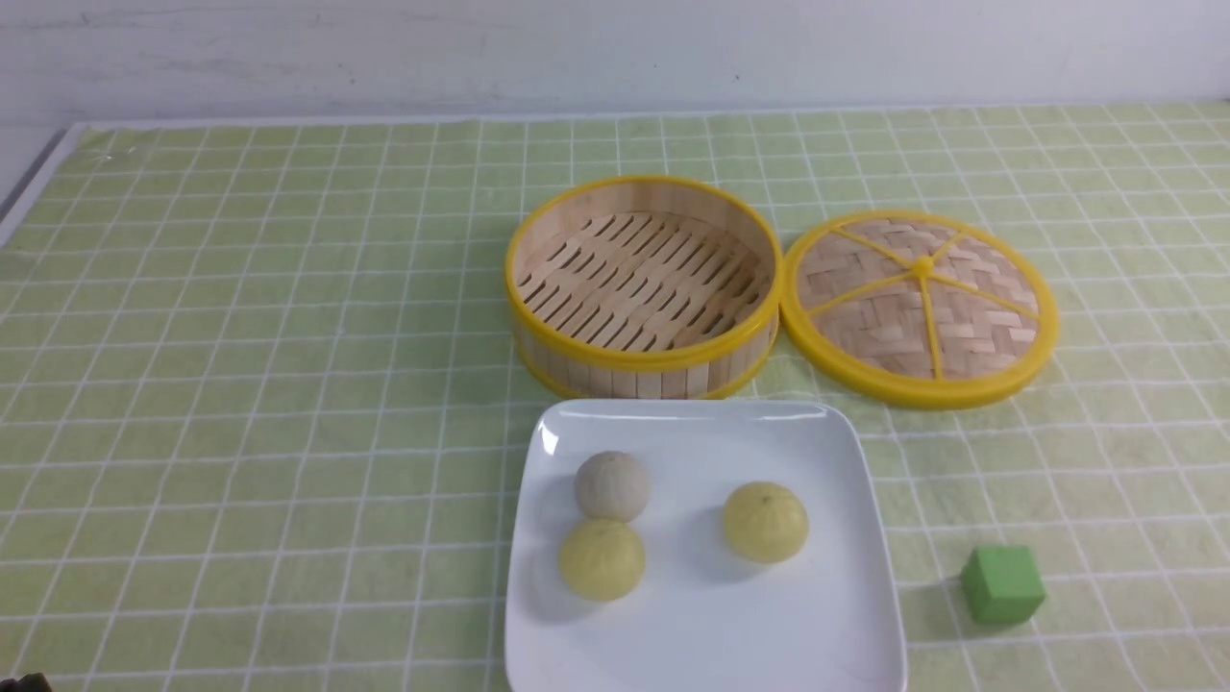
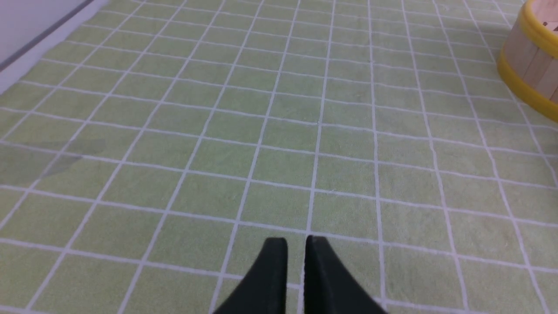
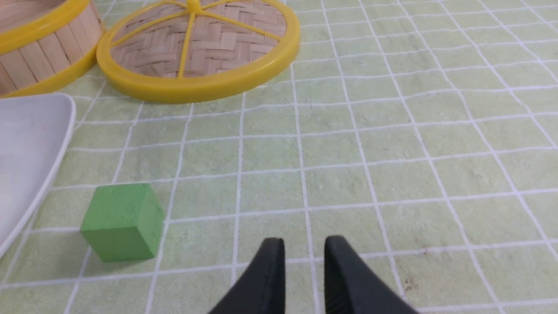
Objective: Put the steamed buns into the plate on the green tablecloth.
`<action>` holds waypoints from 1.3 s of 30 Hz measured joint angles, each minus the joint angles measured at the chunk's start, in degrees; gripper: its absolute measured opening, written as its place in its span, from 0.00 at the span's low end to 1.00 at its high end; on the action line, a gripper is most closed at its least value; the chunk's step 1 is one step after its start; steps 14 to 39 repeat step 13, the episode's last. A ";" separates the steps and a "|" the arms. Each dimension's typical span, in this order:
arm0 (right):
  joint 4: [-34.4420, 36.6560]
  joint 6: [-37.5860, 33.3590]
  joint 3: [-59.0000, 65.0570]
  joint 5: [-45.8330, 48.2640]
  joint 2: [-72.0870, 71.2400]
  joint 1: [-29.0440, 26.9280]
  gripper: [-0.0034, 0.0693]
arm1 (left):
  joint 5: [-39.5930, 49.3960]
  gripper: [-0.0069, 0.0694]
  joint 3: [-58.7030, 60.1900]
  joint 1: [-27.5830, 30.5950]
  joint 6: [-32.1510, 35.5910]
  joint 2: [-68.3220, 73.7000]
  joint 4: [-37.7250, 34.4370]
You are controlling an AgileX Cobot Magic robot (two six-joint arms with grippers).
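Note:
The white square plate lies on the green tablecloth at the front centre. Three steamed buns sit in it: an off-white bun, a pale yellow bun touching it in front, and a second pale yellow bun apart to the right. Neither gripper shows in the front view. My left gripper hovers over bare cloth, its jaws nearly together with nothing between them. My right gripper is over bare cloth with a narrow empty gap between its jaws. The plate's edge shows in the right wrist view.
An empty bamboo steamer with a yellow rim stands behind the plate. Its woven lid lies flat to its right. A green cube sits right of the plate, close to my right gripper in the right wrist view.

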 joint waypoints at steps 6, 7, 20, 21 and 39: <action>0.00 0.00 0.00 0.00 0.00 0.00 0.28 | 0.00 0.21 0.00 0.00 0.00 0.00 0.00; 0.00 0.00 0.00 0.00 0.00 0.00 0.28 | 0.00 0.21 0.00 0.00 0.00 0.00 0.00; 0.00 0.00 0.00 0.00 0.00 0.00 0.29 | 0.00 0.22 0.00 0.00 0.00 0.00 0.00; 0.00 0.00 0.00 0.00 0.00 0.00 0.29 | 0.00 0.22 0.00 0.00 0.00 0.00 0.00; 0.00 0.00 0.00 0.00 0.00 0.00 0.29 | 0.00 0.22 0.00 0.00 0.00 0.00 0.00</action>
